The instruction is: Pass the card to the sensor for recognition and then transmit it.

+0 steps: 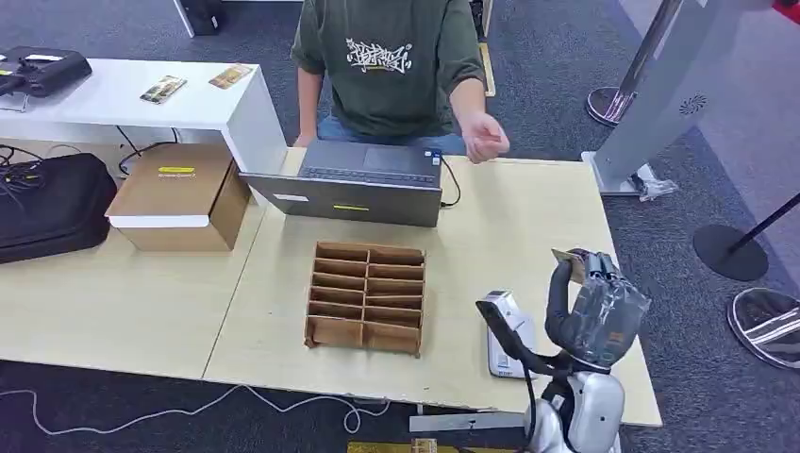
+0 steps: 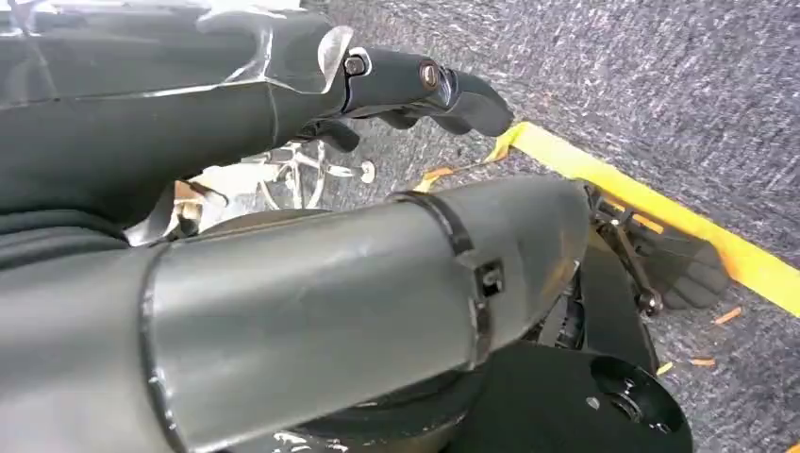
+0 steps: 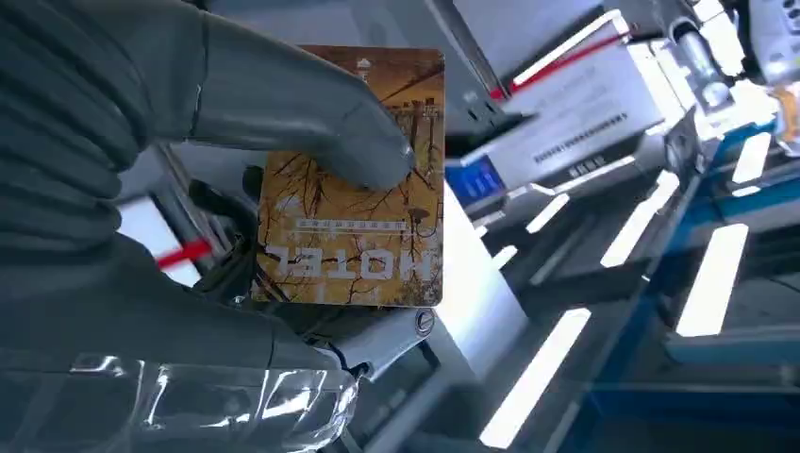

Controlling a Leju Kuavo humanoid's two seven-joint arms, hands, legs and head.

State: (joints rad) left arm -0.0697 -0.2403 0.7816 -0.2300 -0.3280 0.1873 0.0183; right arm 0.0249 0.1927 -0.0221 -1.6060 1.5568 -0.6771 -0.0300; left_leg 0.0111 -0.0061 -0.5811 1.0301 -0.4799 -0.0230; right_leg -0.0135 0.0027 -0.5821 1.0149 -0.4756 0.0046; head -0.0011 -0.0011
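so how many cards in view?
3. One in the right robot hand: card under its thumb. Two more lie on the white table, card and card. The organizer slots may hide more.

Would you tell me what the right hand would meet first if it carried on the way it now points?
Probably nothing on the table: the right hand, holding the card, points up and away, roughly toward the person's hand. Depth is unclear.

right hand [image 1: 596,307] raised, fingers [image 3: 283,104] closed, left hand [image 2: 415,85] hanging
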